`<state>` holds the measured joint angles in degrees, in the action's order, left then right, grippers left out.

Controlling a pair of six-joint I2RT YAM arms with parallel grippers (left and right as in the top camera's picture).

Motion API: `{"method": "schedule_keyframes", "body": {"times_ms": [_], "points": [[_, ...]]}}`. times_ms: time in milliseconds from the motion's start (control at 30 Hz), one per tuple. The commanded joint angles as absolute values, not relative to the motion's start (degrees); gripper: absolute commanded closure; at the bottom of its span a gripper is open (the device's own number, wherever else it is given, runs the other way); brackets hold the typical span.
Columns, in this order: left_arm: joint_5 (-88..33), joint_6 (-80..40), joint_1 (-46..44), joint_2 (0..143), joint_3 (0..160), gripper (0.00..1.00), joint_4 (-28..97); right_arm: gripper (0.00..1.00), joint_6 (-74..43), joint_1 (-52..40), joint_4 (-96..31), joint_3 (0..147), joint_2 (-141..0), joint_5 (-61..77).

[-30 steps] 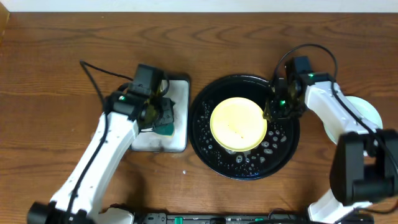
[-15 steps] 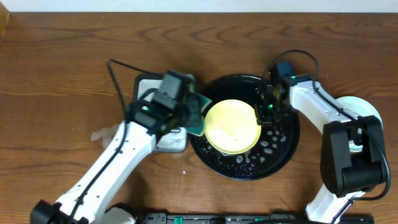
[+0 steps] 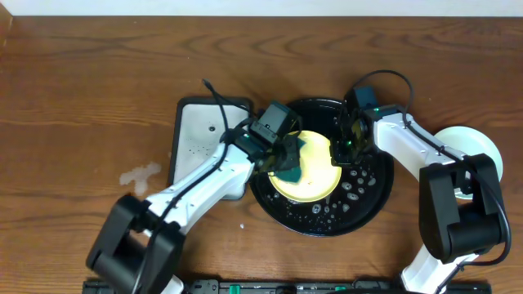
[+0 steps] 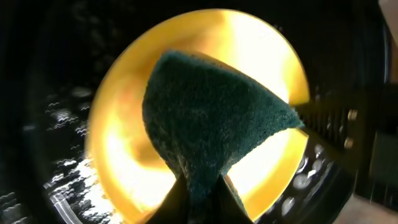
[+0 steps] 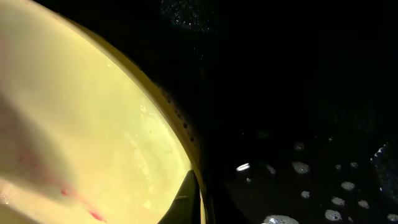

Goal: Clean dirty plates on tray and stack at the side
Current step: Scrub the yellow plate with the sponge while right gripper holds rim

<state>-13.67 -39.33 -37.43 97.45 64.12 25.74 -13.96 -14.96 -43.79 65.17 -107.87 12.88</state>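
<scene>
A yellow plate (image 3: pixel 317 178) lies in the wet black tray (image 3: pixel 327 226). My left gripper (image 3: pixel 286 160) is shut on a dark green sponge (image 3: pixel 292 166), which sits over the plate's left half. In the left wrist view the sponge (image 4: pixel 211 118) fans out from the left gripper (image 4: pixel 202 186) and covers the middle of the yellow plate (image 4: pixel 124 143). My right gripper (image 3: pixel 341 147) is shut on the plate's right rim. The right wrist view shows one finger (image 5: pixel 183 199) on the inside of the rim, and red smears (image 5: pixel 81 202) on the yellow plate (image 5: pixel 81 124).
A grey rectangular sponge tray (image 3: pixel 200 139) lies left of the black tray, partly under my left arm. A pale round plate (image 3: pixel 482 147) sits at the right, partly behind my right arm. Water drops dot the tray floor (image 5: pixel 311 168).
My left arm carried the sponge right, from the grey sponge tray to over the yellow plate. My right gripper closed on the plate's rim, and the plate shifted slightly left.
</scene>
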Motion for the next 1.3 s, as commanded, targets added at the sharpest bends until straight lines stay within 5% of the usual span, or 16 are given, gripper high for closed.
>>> {"method": "schedule_keyframes", "body": {"times_ms": [0,333,633,900,1033,1267], "points": [[-18.5,-46.0,-38.7,101.4,65.1,0.92,22.5,0.99,-12.6,-15.8,-43.5,63.4,-109.2,13.0],[-23.2,-47.4,-40.7,113.8,65.1,0.93,16.8,0.99,-10.0,-15.8,-44.0,63.4,-109.2,14.0],[9.7,-43.4,-38.0,111.9,66.2,0.93,34.8,0.99,-8.1,-15.8,-44.3,63.4,-109.2,15.3],[22.6,-39.4,-37.9,111.7,70.6,0.93,41.4,0.99,-8.0,-15.7,-44.8,63.4,-109.2,15.2],[18.6,-39.4,-37.9,111.7,70.6,0.92,37.6,0.99,-7.6,-15.7,-44.8,63.4,-109.2,15.2],[-6.3,-42.3,-38.0,112.7,70.6,0.92,25.1,0.99,-6.5,-15.7,-44.9,63.4,-109.2,15.3]]}}
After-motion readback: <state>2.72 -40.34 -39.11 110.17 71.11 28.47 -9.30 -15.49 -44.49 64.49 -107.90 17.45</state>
